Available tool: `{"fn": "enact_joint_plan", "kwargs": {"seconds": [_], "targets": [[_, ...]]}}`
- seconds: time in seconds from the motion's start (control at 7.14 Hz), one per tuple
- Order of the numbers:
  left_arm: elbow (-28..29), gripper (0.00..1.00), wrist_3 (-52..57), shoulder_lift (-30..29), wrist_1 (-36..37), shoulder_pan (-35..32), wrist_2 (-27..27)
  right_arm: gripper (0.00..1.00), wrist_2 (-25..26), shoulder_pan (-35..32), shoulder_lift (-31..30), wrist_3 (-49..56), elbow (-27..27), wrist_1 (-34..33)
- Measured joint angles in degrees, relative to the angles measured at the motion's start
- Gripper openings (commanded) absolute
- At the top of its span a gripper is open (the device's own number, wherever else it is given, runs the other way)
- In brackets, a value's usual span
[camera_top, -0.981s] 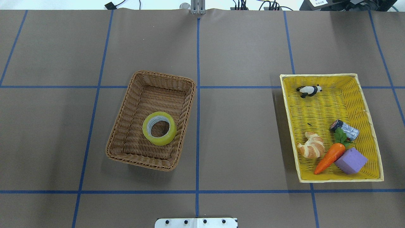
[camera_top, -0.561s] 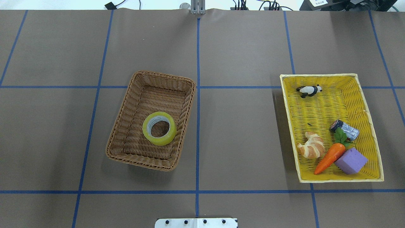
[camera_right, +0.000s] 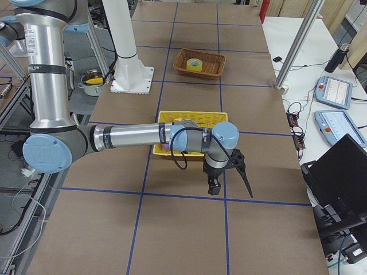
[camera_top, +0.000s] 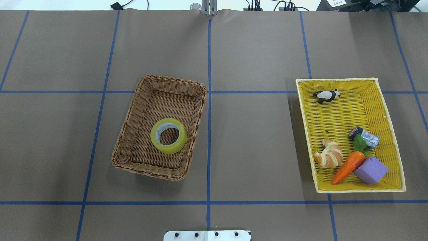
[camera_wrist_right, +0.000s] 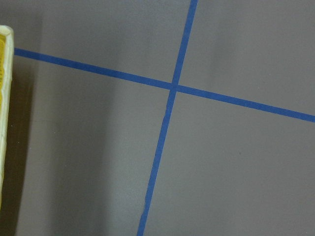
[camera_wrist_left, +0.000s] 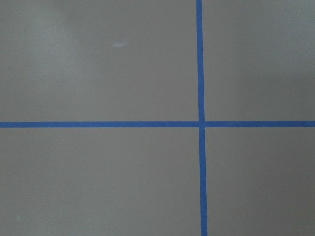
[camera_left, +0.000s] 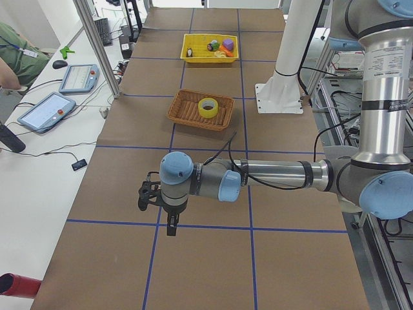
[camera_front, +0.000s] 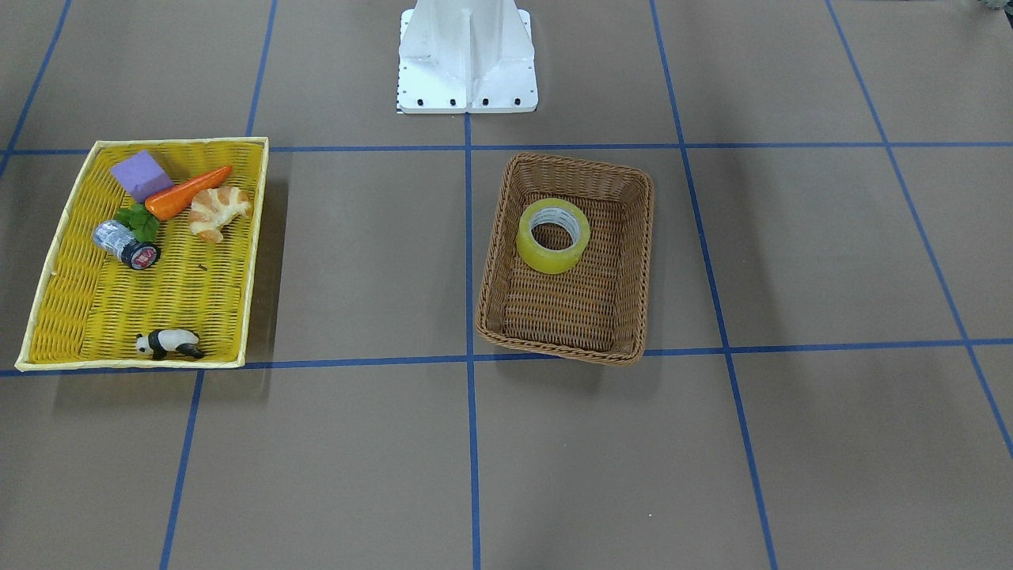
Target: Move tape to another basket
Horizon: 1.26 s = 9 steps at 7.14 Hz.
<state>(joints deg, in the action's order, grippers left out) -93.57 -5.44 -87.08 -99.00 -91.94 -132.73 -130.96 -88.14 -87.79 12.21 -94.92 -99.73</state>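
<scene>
The tape (camera_top: pixel 174 146), a yellow translucent roll with a whitish core, lies flat inside the brown wicker basket (camera_top: pixel 159 78) left of the table's centre line. Both also show in the front view, the tape (camera_front: pixel 548 262) in the basket (camera_front: pixel 578 162). Neither gripper shows in the overhead or front views. My left gripper (camera_left: pixel 158 212) hangs over bare table far from the basket in the exterior left view. My right gripper (camera_right: pixel 230 183) hangs in front of the yellow tray in the exterior right view. I cannot tell whether either is open or shut.
The shallow yellow woven tray (camera_top: pixel 334 80) on the right holds a panda figure (camera_top: pixel 327 96), a croissant (camera_top: pixel 330 154), a carrot (camera_top: pixel 348 166), a purple block (camera_top: pixel 371 170) and a silver cylinder (camera_top: pixel 366 137). The tray's edge (camera_wrist_right: pixel 3 98) shows in the right wrist view. Blue tape lines cross the brown table.
</scene>
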Motion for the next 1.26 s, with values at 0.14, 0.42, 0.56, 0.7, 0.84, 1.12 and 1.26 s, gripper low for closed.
{"fn": "enact_joint_plan", "kwargs": {"seconds": [0.14, 0.42, 0.56, 0.7, 0.84, 1.12, 1.26], "targets": [[-0.24, 0.98, 0.0, 0.03, 0.73, 0.04, -0.04, 1.0, -0.25, 0.0, 0.1, -0.72, -0.16, 0.1], [-0.77, 0.98, -0.01, 0.03, 2.21, 0.14, -0.06, 1.0, -2.6, -0.01, 0.14, -1.95, -0.33, 0.13], [-0.86, 0.98, -0.01, 0.04, 2.51, 0.16, -0.07, 1.0, -3.44, -0.01, 0.11, -2.61, -0.34, 0.23], [-0.87, 0.98, -0.01, 0.05, 2.62, 0.18, -0.07, 1.0, -3.78, -0.01, 0.09, -2.91, -0.32, 0.36], [-0.85, 0.98, -0.03, 0.06, 2.65, 0.18, -0.11, 1.0, -3.9, -0.01, 0.09, -3.0, -0.28, 0.44], [-0.83, 0.98, -0.08, 0.06, 2.67, 0.24, -0.22, 1.0, -3.95, -0.01, 0.08, -2.99, -0.28, 0.55], [-0.76, 0.98, -0.09, 0.06, 2.67, 0.26, -0.22, 1.0, -3.94, -0.01, 0.08, -2.99, -0.32, 0.58]]}}
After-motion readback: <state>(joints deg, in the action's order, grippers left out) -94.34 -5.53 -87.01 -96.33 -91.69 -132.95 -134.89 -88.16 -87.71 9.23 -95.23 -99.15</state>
